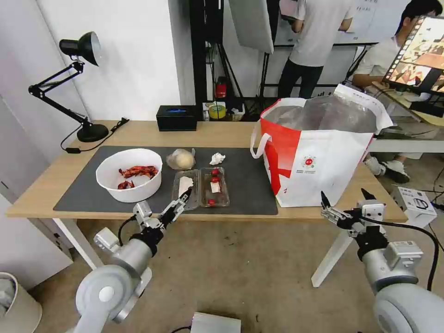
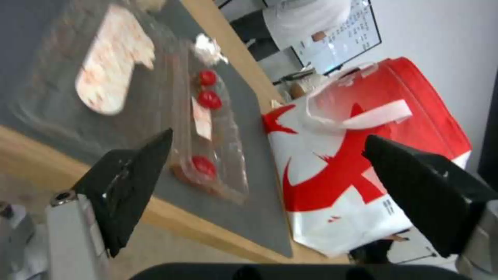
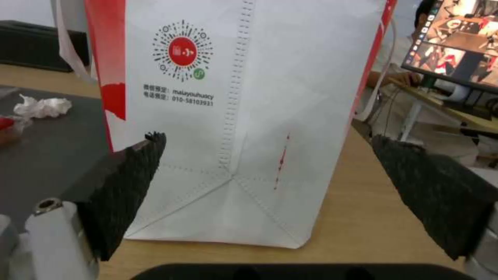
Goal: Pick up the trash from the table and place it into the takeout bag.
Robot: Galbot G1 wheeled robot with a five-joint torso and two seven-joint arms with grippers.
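Note:
On the table [image 1: 138, 132] lies a dark grey mat [image 1: 249, 180] with the trash. A white bowl [image 1: 129, 175] holds red shells. Beside it are a clear bag around a pale lump [image 1: 181, 159], a crumpled tissue [image 1: 217, 158] and an open clear hinged tray [image 1: 201, 187] with red bits. The takeout bag [image 1: 319, 152] stands upright at the mat's right end, its mouth open. My left gripper [image 1: 181, 201] hovers open at the table's front edge, just before the tray [image 2: 207, 128]. My right gripper [image 1: 344, 196] is open in front of the bag's lower face [image 3: 249, 97].
A black tissue box [image 1: 176, 117] sits at the table's back edge and a roll of tape is beyond it, off the table. A black desk lamp [image 1: 78, 88] stands at the back left. A second desk with a monitor [image 1: 416, 55] is at the right.

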